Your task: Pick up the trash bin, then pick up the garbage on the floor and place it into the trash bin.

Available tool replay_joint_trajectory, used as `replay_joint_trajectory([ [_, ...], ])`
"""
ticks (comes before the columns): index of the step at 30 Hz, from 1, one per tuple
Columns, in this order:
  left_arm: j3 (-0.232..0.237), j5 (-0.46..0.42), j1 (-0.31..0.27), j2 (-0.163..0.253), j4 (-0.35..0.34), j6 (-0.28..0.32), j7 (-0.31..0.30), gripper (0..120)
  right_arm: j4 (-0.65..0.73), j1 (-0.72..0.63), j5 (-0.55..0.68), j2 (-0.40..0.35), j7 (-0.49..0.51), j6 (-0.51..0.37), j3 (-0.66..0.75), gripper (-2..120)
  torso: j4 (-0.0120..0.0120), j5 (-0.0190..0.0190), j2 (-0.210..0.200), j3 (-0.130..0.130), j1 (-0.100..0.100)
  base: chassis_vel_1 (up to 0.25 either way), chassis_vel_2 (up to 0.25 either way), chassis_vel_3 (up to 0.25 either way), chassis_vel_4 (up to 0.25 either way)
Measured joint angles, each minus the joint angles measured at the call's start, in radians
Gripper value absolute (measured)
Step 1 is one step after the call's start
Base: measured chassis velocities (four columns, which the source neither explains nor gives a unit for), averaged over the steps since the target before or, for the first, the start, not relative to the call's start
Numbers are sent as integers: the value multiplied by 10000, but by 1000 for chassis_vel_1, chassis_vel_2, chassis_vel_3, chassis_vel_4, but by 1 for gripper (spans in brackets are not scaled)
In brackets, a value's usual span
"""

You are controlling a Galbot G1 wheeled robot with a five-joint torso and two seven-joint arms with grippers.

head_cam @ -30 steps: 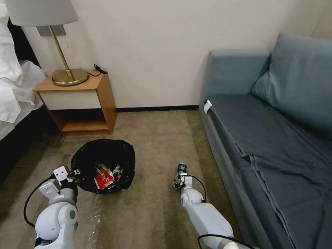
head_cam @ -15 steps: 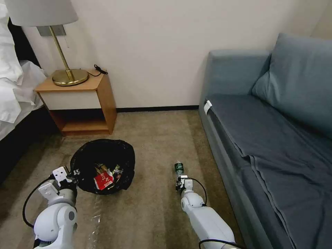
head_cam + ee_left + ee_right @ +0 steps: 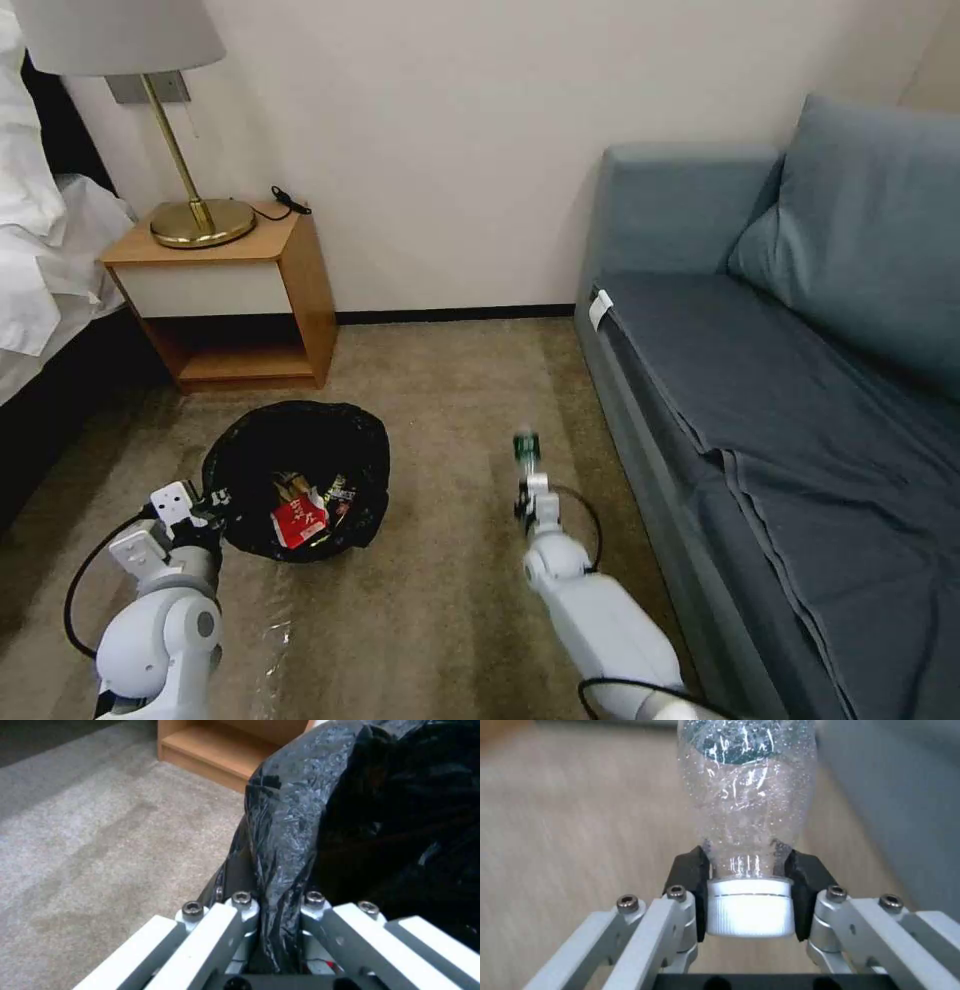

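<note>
The trash bin [image 3: 295, 450], lined with a crinkled black bag, sits low at my left front. My left gripper [image 3: 214, 497] is shut on its near rim; in the left wrist view the fold of black bag [image 3: 285, 832] is pinched in that gripper [image 3: 276, 902]. Garbage lies inside the bin: a red-and-white packet [image 3: 300, 520] and a gold-brown wrapper [image 3: 291, 487]. My right gripper [image 3: 528, 480] is shut on the neck of a small clear bottle [image 3: 525, 447] with a green label, held above the carpet. The right wrist view shows the bottle [image 3: 747, 795] and its white cap [image 3: 750, 909] in that gripper [image 3: 750, 870].
A wooden nightstand [image 3: 240, 300] with a brass lamp [image 3: 195, 215] stands at the back left, beside a bed [image 3: 40, 270]. A blue-grey sofa [image 3: 780, 380] runs along the right. Open carpet [image 3: 450, 400] lies between the bin and the sofa.
My right gripper has raised the bottle off the carpet and carried it up and slightly forward. The left gripper and the bin have hardly moved.
</note>
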Motion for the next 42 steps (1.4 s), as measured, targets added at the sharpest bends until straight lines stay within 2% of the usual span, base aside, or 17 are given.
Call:
replay_joint_trajectory([
  [3,1,-1,-19,-9,62,-35,16,3,678,180,-57,-125,100,411,-547,28,0,-1,0,0,0,0,0,0,0],
  [4,-10,-5,-57,-15,121,-52,21,3,1355,241,-60,-213,188,556,-1092,28,-1,-1,0,1,0,0,0,0,0],
  [8,-32,-22,-112,-16,162,-55,25,3,2363,342,237,-354,436,499,-1898,28,0,-1,0,0,0,0,0,0,0],
  [10,-37,-42,-170,-12,178,-53,23,3,3413,555,736,-516,825,246,-3035,28,2,-2,0,-1,0,0,0,0,0],
  [14,-36,-45,-227,-20,199,-34,18,3,3838,823,966,-613,1028,184,-3850,28,1,-1,0,0,0,0,0,0,0],
  [16,-21,-41,-273,-46,245,-10,6,3,4121,1165,1264,-689,1252,115,-4792,28,1,-2,0,0,0,0,0,0,0],
  [26,-42,-36,-618,-128,522,37,-45,3,3863,1741,1590,-295,1738,-168,-6536,28,1,-2,-1,0,0,0,0,0,0],
  [42,116,215,-1101,-330,671,199,-133,3,3452,1565,1297,-181,1503,119,-7187,28,0,0,0,0,0,0,0,0,0],
])
